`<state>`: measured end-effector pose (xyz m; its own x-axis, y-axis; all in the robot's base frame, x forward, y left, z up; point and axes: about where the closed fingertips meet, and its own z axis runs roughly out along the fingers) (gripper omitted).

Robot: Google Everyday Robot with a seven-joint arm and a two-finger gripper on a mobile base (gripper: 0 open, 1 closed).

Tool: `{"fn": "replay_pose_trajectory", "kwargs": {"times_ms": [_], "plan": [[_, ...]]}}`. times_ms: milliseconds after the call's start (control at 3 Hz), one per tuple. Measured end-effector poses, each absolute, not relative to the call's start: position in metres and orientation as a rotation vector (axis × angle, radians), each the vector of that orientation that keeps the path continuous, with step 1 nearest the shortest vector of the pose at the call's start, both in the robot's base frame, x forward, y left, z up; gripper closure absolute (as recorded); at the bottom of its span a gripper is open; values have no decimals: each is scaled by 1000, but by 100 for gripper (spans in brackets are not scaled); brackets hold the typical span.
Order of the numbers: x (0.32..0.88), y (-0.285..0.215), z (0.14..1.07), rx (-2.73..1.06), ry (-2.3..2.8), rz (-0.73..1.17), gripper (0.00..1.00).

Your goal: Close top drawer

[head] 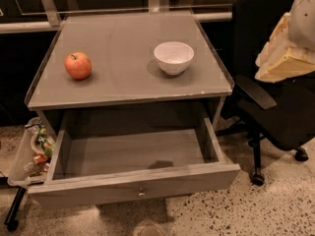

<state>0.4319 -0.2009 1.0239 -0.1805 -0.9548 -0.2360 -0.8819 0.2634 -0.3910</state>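
The top drawer [133, 188] of the grey cabinet stands pulled far out toward me. Its grey box interior [133, 151] is empty, and a small round metal knob [141, 193] sits at the centre of its front panel. My gripper [283, 60] shows as a cream-coloured part of the arm at the right edge. It hangs in front of the black chair, above and to the right of the drawer, and touches nothing.
A red apple [78, 65] and a white bowl [173, 57] sit on the cabinet top [123, 82]. A black office chair [275, 107] stands close on the right. A clear bin of rubbish [32, 154] stands at the left. The floor is speckled.
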Motion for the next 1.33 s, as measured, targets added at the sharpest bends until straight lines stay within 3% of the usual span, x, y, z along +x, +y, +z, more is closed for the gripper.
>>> {"fn": "replay_pose_trajectory", "kwargs": {"times_ms": [333, 667, 1333], "plan": [[432, -201, 1024, -1663, 2113, -230, 86], [428, -200, 1026, -1660, 2109, -247, 100], [365, -203, 946, -1673, 2222, -173, 100]]}}
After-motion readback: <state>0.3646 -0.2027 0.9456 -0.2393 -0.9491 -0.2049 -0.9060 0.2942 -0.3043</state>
